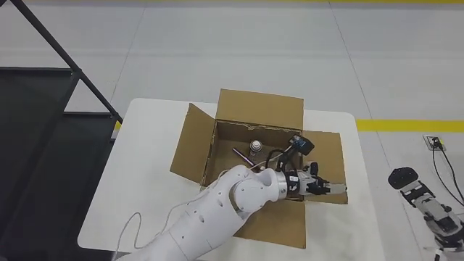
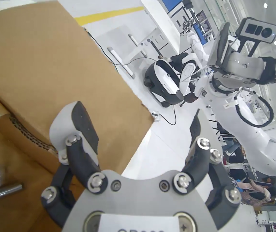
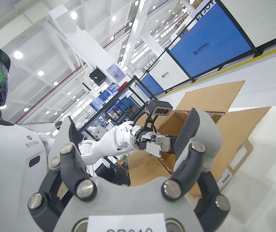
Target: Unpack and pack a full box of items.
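- A brown cardboard box (image 1: 259, 109) stands open on the right half of a white surface (image 1: 145, 188).
- All four of its flaps are folded outward. The far flap stands up behind the opening, the left and right flaps slant out to the sides, and the near flap lies flat toward the robot.
- The cardboard is plain and unprinted on the inside. The torn, corrugated edge of one wall shows in the left wrist view, and a small printed label sits on an outer side in the right wrist view.
- On the box floor, toward the far wall, stands a small clear jar (image 1: 256, 146) with a pale cap.
- A slim metal rod (image 1: 241, 154) lies just beside the jar, on its left, set at a slant. Most of the box floor is hidden by the arm.
- The left hand (image 1: 333, 187) reaches across the near flap and is at the box's right side, over the inner edge of the right flap.
- Its two dark-padded fingers (image 2: 84, 126) are spread wide apart with nothing between them, and they touch neither the jar nor the rod.
- The right hand (image 1: 403, 180) is well apart from the box, beyond the right edge of the surface and over the pale floor (image 1: 290, 36).
- In its own wrist view its fingers (image 3: 195, 131) are likewise wide apart and hold nothing.
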`<state>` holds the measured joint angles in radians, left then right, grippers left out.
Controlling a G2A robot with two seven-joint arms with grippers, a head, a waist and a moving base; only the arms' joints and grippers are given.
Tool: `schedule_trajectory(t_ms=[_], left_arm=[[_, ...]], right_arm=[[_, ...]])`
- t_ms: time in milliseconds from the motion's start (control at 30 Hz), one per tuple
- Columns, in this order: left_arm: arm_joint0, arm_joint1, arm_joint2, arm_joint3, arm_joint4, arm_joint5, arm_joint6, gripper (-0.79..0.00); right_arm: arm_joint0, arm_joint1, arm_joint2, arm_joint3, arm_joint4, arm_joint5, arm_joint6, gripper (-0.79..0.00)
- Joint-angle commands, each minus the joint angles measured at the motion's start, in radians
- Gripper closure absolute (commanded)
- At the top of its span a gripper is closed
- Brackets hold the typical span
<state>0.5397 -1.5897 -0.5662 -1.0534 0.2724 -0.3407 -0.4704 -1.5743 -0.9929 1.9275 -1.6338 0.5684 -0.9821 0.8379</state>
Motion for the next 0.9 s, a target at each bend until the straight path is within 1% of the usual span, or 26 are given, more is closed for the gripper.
schedule_trajectory(t_ms=[0,133,300,400,500,600,667,767,867], left_arm=[[-0.016,-0.017,0.015,0.037,-0.011,0.001,-0.007,-0.785],[-0.042,-0.047,0.036,0.094,-0.026,-0.006,-0.015,-0.785],[-0.063,-0.076,0.047,0.151,-0.039,-0.008,-0.031,-0.785],[-0.069,-0.088,0.047,0.176,-0.049,-0.023,-0.038,-0.785],[-0.073,-0.094,0.039,0.189,-0.045,-0.037,-0.035,-0.785],[-0.070,-0.091,0.017,0.184,-0.039,-0.055,-0.026,-0.785],[-0.061,-0.083,-0.005,0.162,-0.040,-0.073,-0.024,-0.785],[-0.038,-0.063,-0.049,0.112,-0.016,-0.084,-0.011,-0.785],[0.000,-0.034,-0.109,0.034,0.017,-0.082,-0.003,-0.785]], right_arm=[[-0.007,0.002,0.006,0.002,0.005,-0.002,-0.002,-0.785],[-0.011,0.005,0.006,0.005,0.012,-0.003,-0.003,-0.785],[0.004,0.009,-0.003,0.014,0.012,0.003,0.003,-0.785],[0.013,0.011,-0.009,0.019,0.014,0.005,0.005,-0.785],[0.020,0.012,-0.013,0.025,0.022,0.007,0.001,-0.785],[0.025,0.012,-0.014,0.023,0.030,0.007,-0.009,-0.785],[0.025,0.011,-0.015,0.014,0.029,0.008,-0.014,-0.785],[0.025,0.011,-0.015,-0.007,0.020,0.011,-0.026,-0.785],[0.032,0.010,-0.018,-0.038,-0.003,0.025,-0.038,-0.785]])
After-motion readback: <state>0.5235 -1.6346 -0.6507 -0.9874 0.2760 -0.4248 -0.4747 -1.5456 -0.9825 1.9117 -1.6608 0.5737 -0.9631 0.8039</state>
